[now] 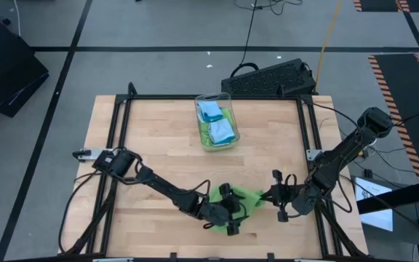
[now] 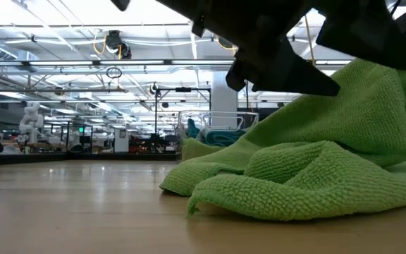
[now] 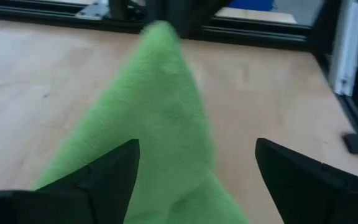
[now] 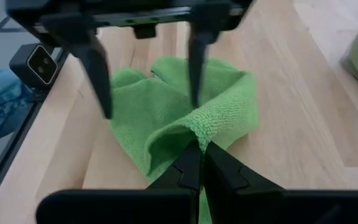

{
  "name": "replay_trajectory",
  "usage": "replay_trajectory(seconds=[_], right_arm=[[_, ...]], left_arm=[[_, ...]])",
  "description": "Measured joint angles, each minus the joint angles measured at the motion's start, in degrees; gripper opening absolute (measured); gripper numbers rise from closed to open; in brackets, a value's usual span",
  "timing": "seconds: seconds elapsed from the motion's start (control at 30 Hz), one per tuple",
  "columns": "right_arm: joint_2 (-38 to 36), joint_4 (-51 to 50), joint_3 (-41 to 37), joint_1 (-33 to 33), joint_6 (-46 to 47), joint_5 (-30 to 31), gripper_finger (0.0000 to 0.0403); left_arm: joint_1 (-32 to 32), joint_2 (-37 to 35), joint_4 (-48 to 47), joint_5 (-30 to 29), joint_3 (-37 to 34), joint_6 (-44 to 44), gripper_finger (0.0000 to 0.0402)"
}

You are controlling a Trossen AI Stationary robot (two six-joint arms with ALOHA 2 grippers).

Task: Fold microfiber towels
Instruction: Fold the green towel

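A lime green towel (image 1: 240,198) lies crumpled on the table (image 1: 158,138) near its front edge, between the two arms. In the low view the cloth (image 2: 316,176) sits in soft folds on the wood, with one part pulled up to the right.

The right gripper (image 4: 202,163) is clenched on a fold of the towel (image 4: 185,118), its two dark fingers pinched together on the raised edge of the cloth. In the high view this gripper (image 1: 273,193) is at the towel's right end.

The left gripper (image 3: 194,171) is released, its fingers (image 3: 114,168) spread wide to either side of a ridge of green cloth (image 3: 157,106) without closing on it. From above it (image 1: 231,211) hovers over the towel's left part; in the right wrist view its two fingers (image 4: 98,68) hang down apart over the cloth.

Farther back on the table stands a clear bin (image 1: 217,122) holding light blue and green towels (image 1: 217,125); the low view shows the bin (image 2: 213,130) behind the towel.

No brand, label or readable writing shows on the towel or the bin.
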Motion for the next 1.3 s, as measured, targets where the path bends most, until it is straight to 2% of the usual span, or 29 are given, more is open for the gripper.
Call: replay_trajectory(seconds=[0.13, 0.37, 0.5, 0.57, 0.67, 0.87, 0.9, 1.07, 1.3], right_arm=[[0.00, 0.06, 0.00, 0.00, -0.64, 0.22, 0.0004], [-0.02, 1.55, 0.00, -0.07, -1.28, 7.13, 0.0004], [0.00, 4.97, 0.02, -0.09, -3.68, 7.15, 0.0004], [0.00, 5.73, 0.02, -0.07, -4.31, 7.15, 0.0004], [0.00, 6.45, 0.02, 0.00, -4.73, 7.08, 0.0004], [0.00, 6.18, 0.02, 0.09, -4.86, 4.02, 0.0004], [0.00, 6.17, 0.02, 0.11, -4.86, 3.85, 0.0004], [0.00, 6.07, 0.02, 0.10, -5.42, 3.13, 0.0004], [-0.02, 6.01, 0.02, 0.11, -7.14, -0.78, 0.0004]], left_arm=[[0.32, -0.03, 0.04, -0.80, 0.00, -0.47, 0.0324], [0.80, 1.47, 3.99, -1.56, 0.00, -0.23, 0.0324], [1.54, 1.95, 5.25, -4.80, 0.00, -0.78, 0.0324], [1.99, 1.94, 4.41, -4.34, 0.02, -2.72, 0.0315], [2.18, 1.95, 2.94, -1.97, 0.02, -1.80, 0.0255], [1.71, 1.95, 2.76, -1.54, 0.01, 2.15, 0.0033], [1.82, 1.95, 2.77, -1.92, 0.02, 2.01, 0.0019], [1.78, 1.83, 2.60, -2.97, 0.02, 2.58, 0.0007], [0.29, -2.75, -5.66, -0.34, 0.00, -0.95, 0.0005]])
